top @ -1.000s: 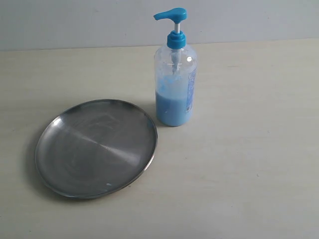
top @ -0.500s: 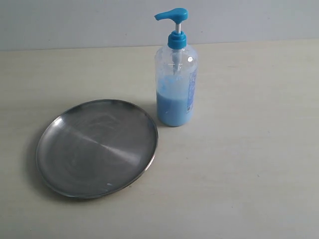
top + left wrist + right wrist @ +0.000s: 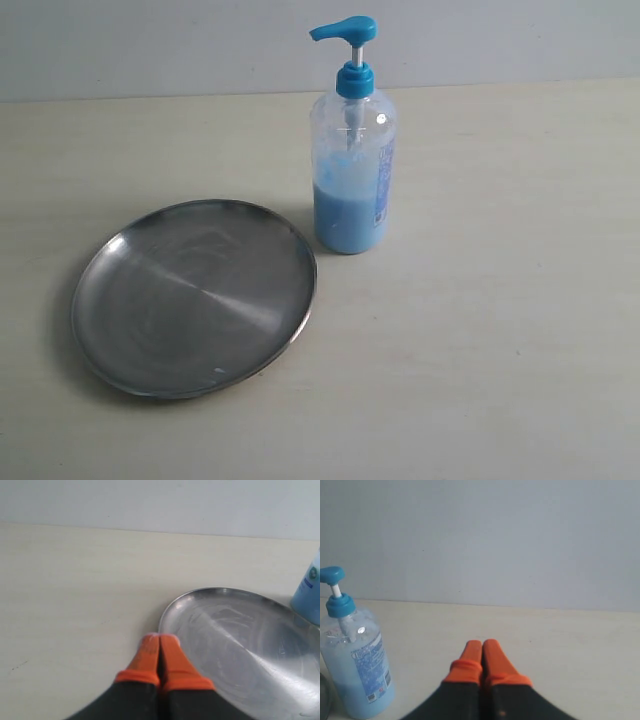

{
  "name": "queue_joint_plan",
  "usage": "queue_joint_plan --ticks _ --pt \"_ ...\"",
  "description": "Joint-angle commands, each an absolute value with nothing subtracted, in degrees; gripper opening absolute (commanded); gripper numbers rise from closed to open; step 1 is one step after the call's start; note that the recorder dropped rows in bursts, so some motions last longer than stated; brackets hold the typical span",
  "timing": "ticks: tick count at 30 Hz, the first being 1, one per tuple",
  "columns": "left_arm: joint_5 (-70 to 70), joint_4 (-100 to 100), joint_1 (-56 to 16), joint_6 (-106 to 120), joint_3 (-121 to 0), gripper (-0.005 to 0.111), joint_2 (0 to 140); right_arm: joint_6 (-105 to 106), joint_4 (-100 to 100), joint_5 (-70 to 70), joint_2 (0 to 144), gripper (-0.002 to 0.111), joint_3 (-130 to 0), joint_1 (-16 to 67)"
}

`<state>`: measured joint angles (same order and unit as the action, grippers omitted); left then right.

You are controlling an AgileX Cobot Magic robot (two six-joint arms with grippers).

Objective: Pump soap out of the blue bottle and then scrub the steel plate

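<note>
Right hand (image 3: 481,645) pressed together; blue bottle (image 3: 352,195) perhaps half full.

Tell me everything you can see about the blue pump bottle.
The blue bottle stands upright on the pale table, close beside the steel plate. Its body is clear plastic with a blue label; the collar and raised pump head are bright blue, spout toward the plate's side. Pale blue soap fills under half. Nothing grips it.

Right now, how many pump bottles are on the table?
1. The bottle stands upright beside the plate, at its far right edge; none seems hidden.
</note>
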<state>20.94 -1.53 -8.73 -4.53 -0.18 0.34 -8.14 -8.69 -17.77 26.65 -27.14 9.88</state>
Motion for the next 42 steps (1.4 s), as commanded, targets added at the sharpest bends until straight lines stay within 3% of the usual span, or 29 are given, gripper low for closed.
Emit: queue_joint_plan --ticks 1,23,42 --pt "20.40 -1.67 -8.64 -4.71 0.00 0.000 0.00 -8.02 -9.07 -17.01 27.97 0.000 -29.55 9.54" --pt "20.40 -1.67 -8.64 -4.71 0.00 0.000 0.00 -10.25 -6.29 -16.21 28.75 0.000 -29.57 9.54" --pt "20.40 -1.67 -8.64 -4.71 0.00 0.000 0.00 19.75 21.15 -19.78 53.41 0.000 -35.50 9.96"
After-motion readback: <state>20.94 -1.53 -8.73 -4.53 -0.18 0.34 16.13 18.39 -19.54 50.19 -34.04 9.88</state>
